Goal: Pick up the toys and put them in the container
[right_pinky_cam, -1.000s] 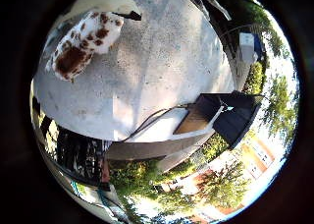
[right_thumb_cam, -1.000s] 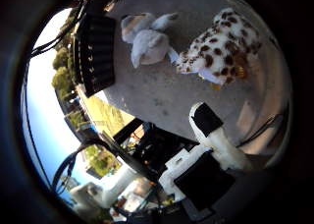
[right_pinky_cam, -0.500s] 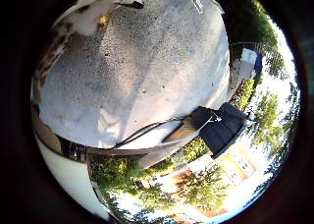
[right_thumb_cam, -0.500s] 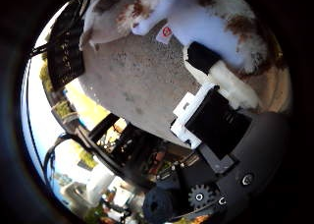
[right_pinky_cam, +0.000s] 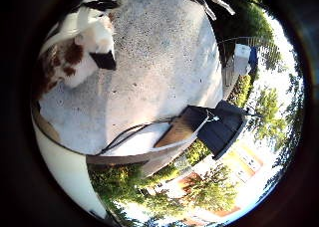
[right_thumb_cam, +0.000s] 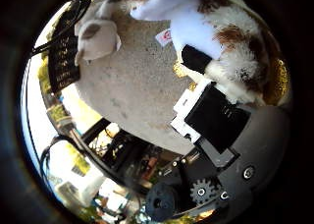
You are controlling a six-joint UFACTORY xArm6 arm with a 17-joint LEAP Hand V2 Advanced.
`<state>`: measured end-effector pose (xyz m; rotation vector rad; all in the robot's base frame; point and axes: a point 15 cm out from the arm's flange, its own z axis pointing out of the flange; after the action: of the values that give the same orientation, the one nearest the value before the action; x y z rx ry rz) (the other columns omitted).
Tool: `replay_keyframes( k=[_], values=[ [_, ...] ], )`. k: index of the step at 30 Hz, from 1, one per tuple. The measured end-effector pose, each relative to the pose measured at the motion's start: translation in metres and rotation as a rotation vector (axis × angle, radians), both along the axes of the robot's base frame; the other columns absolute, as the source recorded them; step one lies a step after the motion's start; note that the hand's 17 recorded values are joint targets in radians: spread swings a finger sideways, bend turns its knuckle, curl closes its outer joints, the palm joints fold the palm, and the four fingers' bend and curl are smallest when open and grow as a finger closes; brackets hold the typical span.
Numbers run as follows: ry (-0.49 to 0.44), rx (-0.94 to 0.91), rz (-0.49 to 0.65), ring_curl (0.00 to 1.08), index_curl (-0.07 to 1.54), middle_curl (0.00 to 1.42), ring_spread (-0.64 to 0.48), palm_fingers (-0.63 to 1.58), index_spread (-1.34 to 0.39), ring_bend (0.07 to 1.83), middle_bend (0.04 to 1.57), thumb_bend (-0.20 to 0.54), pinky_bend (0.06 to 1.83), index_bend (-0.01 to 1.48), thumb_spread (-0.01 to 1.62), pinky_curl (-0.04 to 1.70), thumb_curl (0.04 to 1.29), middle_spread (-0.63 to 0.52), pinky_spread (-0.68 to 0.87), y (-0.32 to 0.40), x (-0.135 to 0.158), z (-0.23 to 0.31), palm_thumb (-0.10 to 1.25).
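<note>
The robot hand [right_thumb_cam: 216,121] has a fingertip against the brown-spotted plush dog [right_thumb_cam: 221,32], upper right of the thumb-side frame; whether it is closed on it, I cannot tell. Behind the toy is the worktop [right_pinky_cam: 159,72], a grey plush [right_thumb_cam: 95,32] nearby. A shallow grip could let it slip.

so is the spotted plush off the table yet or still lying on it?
Cannot tell for sure. The spotted plush fills the view close to the palm, with the hand's black fingertip against its fur and the grey table right behind it.
</note>
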<state>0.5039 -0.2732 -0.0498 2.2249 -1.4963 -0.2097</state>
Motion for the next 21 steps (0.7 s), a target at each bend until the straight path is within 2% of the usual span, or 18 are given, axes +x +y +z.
replay_keyframes(
  k=[6, 12, 17, 21],
  values=[
    [0.057, 0.009, -0.065, 0.83, 0.45, 1.05, -0.11, 0.95, -0.95, 1.39, 1.11, 0.021, 1.55, 0.71, 1.08, 0.68, 0.62, -0.3, 0.19, 0.0, -0.02, 0.046, 1.06],
    [0.07, 0.101, -0.121, 0.85, 0.55, 1.11, -0.12, 0.88, -1.01, 1.45, 1.14, -0.005, 1.6, 0.76, 1.11, 0.73, 0.66, -0.3, 0.16, 0.035, -0.037, 0.135, 1.05],
    [0.012, 0.199, -0.115, 0.86, 0.68, 1.16, -0.12, 0.82, -1.06, 1.5, 1.18, -0.011, 1.63, 0.78, 1.12, 0.76, 0.7, -0.3, 0.14, 0.092, -0.046, 0.233, 1.05],
    [-0.042, 0.291, -0.036, 0.87, 0.77, 1.18, -0.13, 0.78, -1.09, 1.53, 1.21, -0.012, 1.66, 0.78, 1.13, 0.78, 0.72, -0.3, 0.14, 0.176, -0.053, 0.299, 1.05]
  ],
)
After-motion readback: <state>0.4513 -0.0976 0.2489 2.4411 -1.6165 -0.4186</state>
